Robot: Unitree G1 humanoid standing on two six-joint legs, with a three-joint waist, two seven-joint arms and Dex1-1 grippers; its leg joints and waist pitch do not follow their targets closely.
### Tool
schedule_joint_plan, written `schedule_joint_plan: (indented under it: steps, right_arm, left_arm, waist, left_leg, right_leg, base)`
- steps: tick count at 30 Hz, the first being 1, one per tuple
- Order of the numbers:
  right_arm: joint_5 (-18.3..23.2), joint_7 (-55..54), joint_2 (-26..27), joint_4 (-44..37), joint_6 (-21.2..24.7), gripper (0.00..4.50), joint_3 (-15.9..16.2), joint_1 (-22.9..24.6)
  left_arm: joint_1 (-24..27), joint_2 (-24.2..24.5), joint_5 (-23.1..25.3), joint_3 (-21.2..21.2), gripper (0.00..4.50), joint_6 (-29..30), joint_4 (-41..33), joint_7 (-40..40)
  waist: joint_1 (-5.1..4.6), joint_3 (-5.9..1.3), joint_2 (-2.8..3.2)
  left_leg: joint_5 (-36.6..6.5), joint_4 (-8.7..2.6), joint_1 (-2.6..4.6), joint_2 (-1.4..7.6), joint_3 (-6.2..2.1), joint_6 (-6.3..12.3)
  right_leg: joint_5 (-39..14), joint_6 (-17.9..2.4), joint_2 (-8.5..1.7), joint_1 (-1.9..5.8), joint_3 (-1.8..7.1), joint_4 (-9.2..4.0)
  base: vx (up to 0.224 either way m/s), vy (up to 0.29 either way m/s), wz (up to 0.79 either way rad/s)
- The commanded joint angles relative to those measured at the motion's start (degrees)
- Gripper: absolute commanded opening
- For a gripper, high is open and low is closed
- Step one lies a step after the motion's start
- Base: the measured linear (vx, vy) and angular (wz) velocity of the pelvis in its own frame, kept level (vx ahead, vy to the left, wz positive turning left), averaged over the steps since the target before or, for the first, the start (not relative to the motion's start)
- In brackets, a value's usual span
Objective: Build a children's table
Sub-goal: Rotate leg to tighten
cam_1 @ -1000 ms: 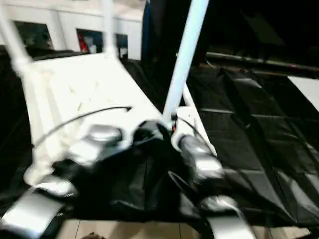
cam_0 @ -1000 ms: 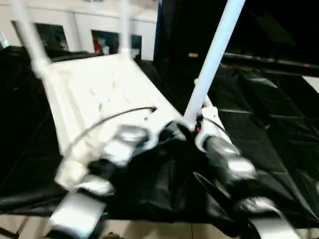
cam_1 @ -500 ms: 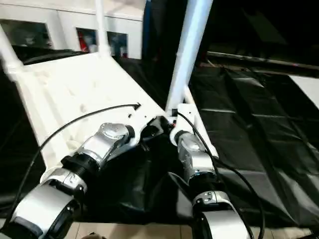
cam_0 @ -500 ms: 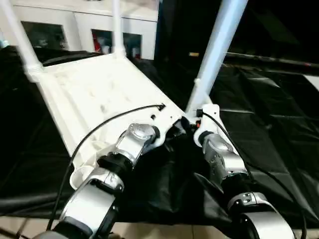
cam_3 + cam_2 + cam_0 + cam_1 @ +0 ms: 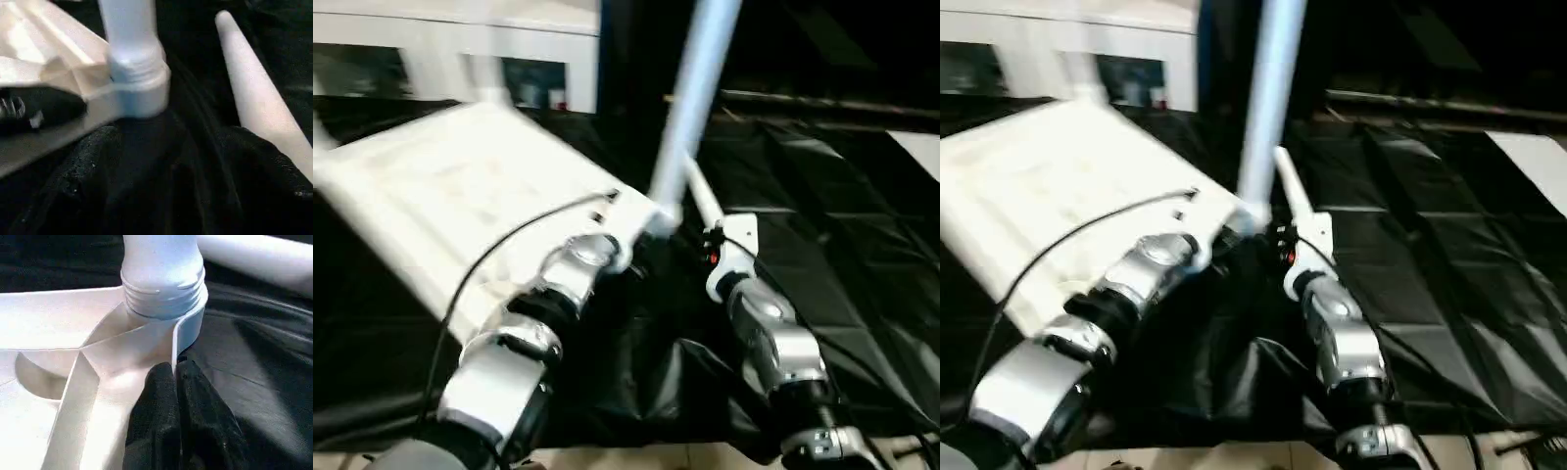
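1. Black cloth [image 5: 862,245] covers the work table, and white cupboards stand behind.
2. Left gripper [image 5: 175,382] is squeezed shut, its tips pressed on the tabletop [image 5: 440,206] rim by the corner socket [image 5: 188,325], likely to steady it.
3. Right gripper [image 5: 171,147] is spread wide, holding nothing, low near the screwed-in leg [image 5: 690,108].
4. One loose leg [image 5: 254,93] lies beside that corner on the cloth.
5. Both silver forearms reach forward and meet at that corner.

Silver forearms [image 5: 504,367] with black joint bands, thin black cables, black-fingered hands [image 5: 178,431]
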Motion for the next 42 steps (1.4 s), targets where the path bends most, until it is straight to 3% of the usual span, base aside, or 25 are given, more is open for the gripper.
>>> schedule_joint_plan:
  steps: [1,2,3,6,7,8,10,12,16,17,19,20,21,23,24,27,28,29,30,31,33,34,36,38,42]
  right_arm:
    - [0.2,-0.5,0.1,-2.0,1.4,3.54,0.3,-0.2]
    - [0.2,-0.5,0.3,-2.4,1.9,3.54,0.5,-0.2]
    - [0.1,-0.4,0.5,-2.9,2.5,3.54,0.9,-0.2]
    - [0.0,-0.2,0.4,-3.3,3.0,3.54,1.2,-0.2]
    - [0.0,-0.1,0.4,-3.4,3.1,3.54,1.3,-0.2]
    - [0.0,0.0,0.4,-3.5,3.3,3.54,1.4,-0.2]
    - [0.0,0.0,0.3,-3.5,3.4,3.61,1.4,-0.3]
    - [-0.1,0.0,0.2,-3.5,3.4,3.61,1.5,-0.3]
    - [-0.7,0.0,-0.3,-4.3,3.7,3.61,2.0,0.0]
    - [-1.4,-0.5,-0.8,-5.6,4.1,3.61,2.2,0.2]
    - [-1.7,-0.9,-1.1,-6.3,4.3,3.61,2.3,0.3]
    - [-1.9,-1.3,-1.4,-7.4,4.7,3.61,2.1,0.6]
    - [-1.9,-1.7,-1.8,-8.8,5.3,3.61,1.7,1.0]
    - [-1.6,-2.2,-2.4,-11.4,6.7,3.61,0.9,2.0]
    - [-1.6,-2.2,-2.5,-11.6,6.8,3.61,0.8,2.1]
    - [-2.3,-2.5,-3.8,-14.2,8.4,3.61,0.5,3.5]
    - [-2.3,-2.5,-3.8,-14.2,8.4,3.61,0.5,3.5]
    - [-2.6,-2.6,-4.3,-14.6,8.6,3.61,0.5,3.8]
    - [-2.7,-2.7,-4.7,-15.0,9.1,3.61,0.4,3.9]
    - [-2.8,-2.8,-5.0,-15.2,9.5,3.61,0.3,4.0]
    - [-2.8,-2.9,-5.6,-15.4,10.2,3.61,0.1,3.9]
    - [-2.9,-3.0,-6.0,-15.7,11.0,3.61,0.3,3.8]
    - [-3.0,-3.0,-6.6,-15.9,11.8,3.61,0.5,3.7]
    - [-3.7,-2.9,-7.3,-15.7,12.8,3.61,0.9,3.2]
    - [-3.9,-3.0,-7.8,-15.4,14.6,3.61,0.8,2.3]
  left_arm:
    - [0.4,1.8,-0.2,1.7,0.0,1.2,2.4,4.3]
    - [0.4,2.1,-0.3,1.9,0.0,0.9,2.6,5.0]
    - [0.2,2.5,-0.2,2.2,0.0,0.2,3.0,6.0]
    - [0.0,2.7,-0.2,2.4,0.0,-1.7,3.4,6.3]
    - [0.0,2.7,-0.1,2.4,0.0,-2.6,3.4,6.3]
    - [0.0,2.6,-0.1,2.5,0.27,-3.8,3.5,6.3]
    - [0.6,2.3,-0.8,2.8,0.44,-9.6,1.2,3.8]
    - [1.7,2.2,-1.8,3.1,0.58,-12.3,-1.9,1.9]
    - [5.5,3.5,-2.3,3.0,0.98,-12.1,-11.3,0.9]
    - [9.5,4.9,-3.4,3.8,0.98,-9.5,-20.4,0.9]
    - [11.6,5.7,-4.0,4.1,1.05,-8.0,-25.1,0.7]
    - [14.4,6.9,-3.6,4.6,1.12,-4.4,-31.5,1.2]
    - [17.9,8.3,-2.9,5.8,1.25,0.6,-39.0,2.2]
    - [24.0,10.5,-0.2,8.5,1.39,8.7,-51.7,3.8]
    - [24.4,10.5,0.1,8.7,1.4,9.1,-52.4,3.9]
    - [32.0,11.2,6.3,14.4,1.75,20.1,-65.5,5.7]
    - [32.0,11.2,6.3,14.4,1.79,20.1,-65.5,5.7]
    - [33.9,10.7,7.6,17.1,1.83,22.2,-68.4,6.9]
    - [35.9,10.2,8.1,20.0,1.83,22.7,-71.1,9.2]
    - [37.1,9.9,8.2,21.8,1.96,22.9,-72.7,10.8]
    - [40.1,9.4,9.3,25.4,2.2,22.3,-75.7,14.5]
    - [41.9,9.4,9.7,26.4,2.22,24.1,-77.9,16.2]
    - [44.6,8.8,11.1,28.6,2.29,27.8,-80.6,18.9]
    - [47.9,8.1,12.5,31.7,2.64,30.4,-81.9,19.9]
    - [50.1,7.7,11.8,33.0,2.77,32.3,-81.3,18.6]
  waist:
    - [0.95,-3.74,-0.89]
    - [1.15,-3.95,-0.5]
    - [1.01,-3.93,-0.74]
    - [1.13,-3.8,-0.63]
    - [1.22,-3.65,-0.96]
    - [1.4,-3.62,-0.74]
    - [1.73,-3.49,-1.18]
    - [2.06,-3.61,-1.0]
    - [2.77,-3.55,-0.97]
    - [2.95,-3.51,-0.33]
    - [2.78,-3.48,-0.09]
    - [2.74,-3.49,0.08]
    - [2.59,-3.57,0.49]
    - [2.04,-3.32,0.27]
    - [1.94,-3.23,0.47]
    - [1.72,-2.86,0.51]
    - [1.6,-2.91,0.53]
    - [1.65,-2.84,0.38]
    - [1.47,-2.83,0.15]
    - [1.61,-2.79,0.17]
    - [1.5,-2.87,0.05]
    - [1.41,-2.8,-0.5]
    - [1.34,-2.92,-0.17]
    - [1.11,-2.76,-0.45]
    - [1.19,-2.83,-0.14]
  left_leg:
    - [-12.5,-3.59,0.09,1.48,-1.01,1.99]
    - [-9.9,-3.35,0.17,1.42,-1.0,2.83]
    - [-7.8,-3.18,0.07,1.4,-0.88,3.95]
    - [-7.1,-3.1,0.25,1.37,-0.73,5.08]
    - [-7.6,-3.12,0.28,1.4,-0.66,5.28]
    - [-8.3,-3.18,0.56,1.53,-0.63,5.1]
    - [-9.2,-3.28,0.57,1.58,-0.6,4.62]
    - [-8.8,-3.22,0.85,1.83,-0.57,4.33]
    - [-7.9,-3.18,0.99,1.96,-0.41,3.76]
    - [-8.2,-3.31,1.08,2.12,-0.54,3.32]
    - [-8.5,-3.35,0.96,2.2,-0.46,2.42]
    - [-8.5,-3.31,0.98,2.01,-0.42,2.01]
    - [-9.0,-3.42,1.12,2.55,-0.55,1.05]
    - [-10.0,-3.55,0.79,2.19,-0.46,0.51]
    - [-11.1,-3.53,0.97,2.13,-0.35,0.02]
    - [-15.2,-3.9,1.08,2.26,-0.48,-1.51]
    - [-15.7,-3.89,1.11,2.3,-0.48,-1.84]
    - [-16.4,-3.77,1.19,1.99,-0.39,-1.86]
    - [-16.2,-3.9,0.78,2.12,-0.62,-1.92]
    - [-16.7,-3.79,0.91,1.87,-0.51,-1.84]
    - [-17.0,-3.83,0.77,1.93,-0.71,-1.7]
    - [-17.4,-3.79,0.71,1.88,-0.62,-1.39]
    - [-17.0,-3.72,0.72,1.92,-0.68,-1.26]
    - [-17.2,-3.68,0.54,1.83,-0.64,-1.09]
    - [-19.2,-3.57,0.91,1.77,-0.82,-1.4]
  right_leg:
    - [-10.7,-8.8,-2.83,2.95,1.67,-4.55]
    - [-6.6,-9.9,-2.88,3.1,1.81,-3.93]
    - [-2.6,-11.0,-2.68,3.03,1.78,-3.58]
    - [-1.3,-12.0,-2.71,3.02,1.76,-3.5]
    - [-2.5,-12.0,-2.71,2.94,1.76,-3.63]
    - [-3.6,-12.1,-2.77,2.8,1.83,-3.75]
    - [-5.4,-12.0,-2.84,2.84,1.86,-3.92]
    - [-3.8,-12.4,-2.91,2.65,1.93,-3.67]
    - [-0.4,-13.2,-2.75,2.56,1.92,-3.09]
    - [-0.2,-13.2,-2.9,2.61,1.96,-3.0]
    - [1.1,-13.5,-2.68,2.72,1.95,-2.81]
    - [1.2,-13.1,-2.5,2.69,1.98,-2.78]
    - [1.5,-13.1,-2.77,2.91,1.98,-2.36]
    - [-0.7,-11.7,-2.28,2.88,1.93,-2.75]
    - [-2.7,-10.8,-2.15,2.59,2.02,-3.03]
    - [-9.9,-8.2,-2.0,2.16,2.07,-3.8]
    - [-10.5,-7.9,-1.97,2.17,2.07,-3.81]
    - [-12.2,-6.9,-1.74,1.79,2.1,-4.26]
    - [-12.2,-6.6,-1.86,2.17,2.09,-4.05]
    - [-13.7,-5.7,-1.69,1.8,2.06,-4.38]
    - [-13.8,-5.5,-1.69,1.88,2.02,-4.26]
    - [-14.3,-5.0,-1.62,1.7,1.98,-4.58]
    - [-13.2,-5.0,-1.53,1.66,2.0,-4.26]
    - [-14.0,-4.5,-1.39,1.52,1.93,-4.48]
    - [-16.1,-3.9,-1.22,0.91,1.94,-4.79]
  base:
    - [0.0,0.0,0.0]
    - [0.0,0.0,0.0]
    - [0.0,0.0,0.0]
    - [0.0,0.0,0.0]
    - [0.0,0.0,0.0]
    - [0.0,0.0,0.0]
    - [0.0,0.0,0.0]
    - [0.0,0.0,0.0]
    - [0.0,0.0,0.0]
    - [0.0,0.0,0.0]
    - [0.0,0.0,0.0]
    - [0.0,0.0,0.0]
    - [0.0,0.0,0.0]
    - [0.0,0.0,0.0]
    - [0.0,0.0,0.0]
    - [0.0,0.0,0.0]
    - [0.0,0.0,0.0]
    - [0.0,0.0,0.0]
    - [0.0,0.0,0.0]
    - [0.0,0.0,0.0]
    - [0.0,0.0,0.0]
    - [0.0,0.0,0.0]
    - [0.0,0.0,0.0]
    - [0.0,0.0,0.0]
    - [0.0,0.0,0.0]
